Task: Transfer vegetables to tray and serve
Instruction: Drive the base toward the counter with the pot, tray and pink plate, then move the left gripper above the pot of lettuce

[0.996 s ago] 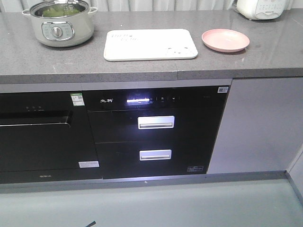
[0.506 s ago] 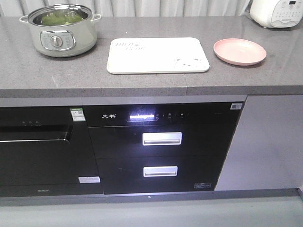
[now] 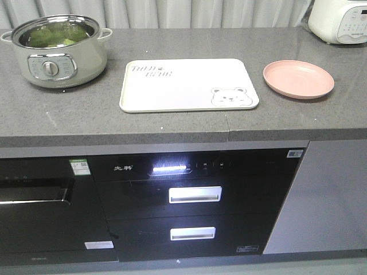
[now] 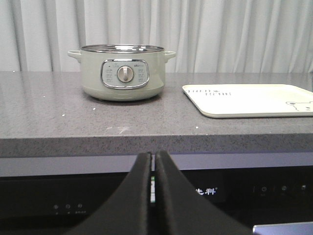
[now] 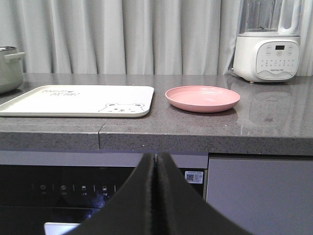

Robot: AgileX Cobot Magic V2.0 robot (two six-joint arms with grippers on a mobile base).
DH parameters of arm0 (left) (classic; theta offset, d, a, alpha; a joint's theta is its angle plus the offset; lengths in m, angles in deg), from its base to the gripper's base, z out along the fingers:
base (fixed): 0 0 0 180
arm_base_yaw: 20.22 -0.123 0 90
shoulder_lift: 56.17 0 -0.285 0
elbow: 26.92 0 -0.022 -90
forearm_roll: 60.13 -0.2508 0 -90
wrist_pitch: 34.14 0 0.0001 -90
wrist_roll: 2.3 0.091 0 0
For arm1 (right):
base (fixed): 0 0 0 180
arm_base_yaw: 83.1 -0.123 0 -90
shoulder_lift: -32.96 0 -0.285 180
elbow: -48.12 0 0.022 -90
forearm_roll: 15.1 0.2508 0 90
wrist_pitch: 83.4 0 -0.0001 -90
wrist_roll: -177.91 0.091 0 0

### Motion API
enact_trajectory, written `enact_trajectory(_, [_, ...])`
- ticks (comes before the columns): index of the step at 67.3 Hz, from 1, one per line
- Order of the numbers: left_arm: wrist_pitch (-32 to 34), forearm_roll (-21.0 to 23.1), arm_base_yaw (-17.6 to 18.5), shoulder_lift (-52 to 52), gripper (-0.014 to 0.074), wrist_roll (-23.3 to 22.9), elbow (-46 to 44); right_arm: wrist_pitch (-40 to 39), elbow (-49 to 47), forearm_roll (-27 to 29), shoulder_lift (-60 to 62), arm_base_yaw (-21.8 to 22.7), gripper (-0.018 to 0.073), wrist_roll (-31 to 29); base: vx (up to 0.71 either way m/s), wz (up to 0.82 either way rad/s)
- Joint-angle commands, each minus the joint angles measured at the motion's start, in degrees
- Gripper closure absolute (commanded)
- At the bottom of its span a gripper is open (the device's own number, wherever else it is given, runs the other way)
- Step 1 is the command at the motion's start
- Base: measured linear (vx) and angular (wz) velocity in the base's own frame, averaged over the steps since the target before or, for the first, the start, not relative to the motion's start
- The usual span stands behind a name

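Front view: the vegetables (image 3: 54,35) are sitting in the pot (image 3: 54,51) at the back left of the counter (image 3: 172,123). You only get a dark green patch under the rim, so no telling individual leaves apart. The tray (image 3: 186,85) lies flat mid-counter, well apart from the pot, bear drawing at its near right corner. The lettering is too faint to read here. The pink plate (image 3: 298,78) is off to its right, not touching. A white appliance (image 3: 341,20) is chopped off by the top right corner.

Left wrist view: the pot's wall hides the greens completely, you just see the dial. The tray runs out of frame on the right. The left gripper (image 4: 152,166) has its jaws pressed together with only a thin seam between them, hanging in front of the counter edge and touching nothing.

Right wrist view: the pot is a sliver at the left edge, and the tray's left end is cut off too. The appliance's top is out of frame. The right gripper (image 5: 156,169) is the same deal, jaws squeezed closed on themselves, low in front of the counter.
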Motion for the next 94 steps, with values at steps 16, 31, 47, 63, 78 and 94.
enact_trajectory(16, [4.41, 0.41, 0.14, -0.83, 0.0602, -0.29, 1.57, -4.22, 0.91, -0.37, 0.39, 0.14, 0.0565, 0.00, 0.19, -0.04])
enact_trajectory(31, [4.41, 0.41, 0.14, -0.83, 0.0602, -0.29, 1.57, -4.22, 0.91, -0.37, 0.39, 0.14, 0.0565, 0.00, 0.19, -0.04])
enact_trajectory(47, [4.41, 0.41, 0.14, -0.83, 0.0602, -0.29, 1.57, -4.22, 0.91, -0.37, 0.39, 0.14, 0.0565, 0.00, 0.19, -0.03])
enact_trajectory(63, [4.41, 0.41, 0.14, -0.83, 0.0602, -0.29, 1.57, -4.22, 0.91, -0.37, 0.39, 0.14, 0.0565, 0.00, 0.18, 0.01])
enact_trajectory(78, [4.41, 0.41, 0.14, -0.83, 0.0602, -0.29, 1.57, -4.22, 0.91, -0.37, 0.39, 0.14, 0.0565, 0.00, 0.15, 0.05])
enact_trajectory(94, [4.41, 0.41, 0.14, -0.83, 0.0602, -0.29, 1.57, -4.22, 0.91, -0.37, 0.39, 0.14, 0.0565, 0.00, 0.11, 0.07])
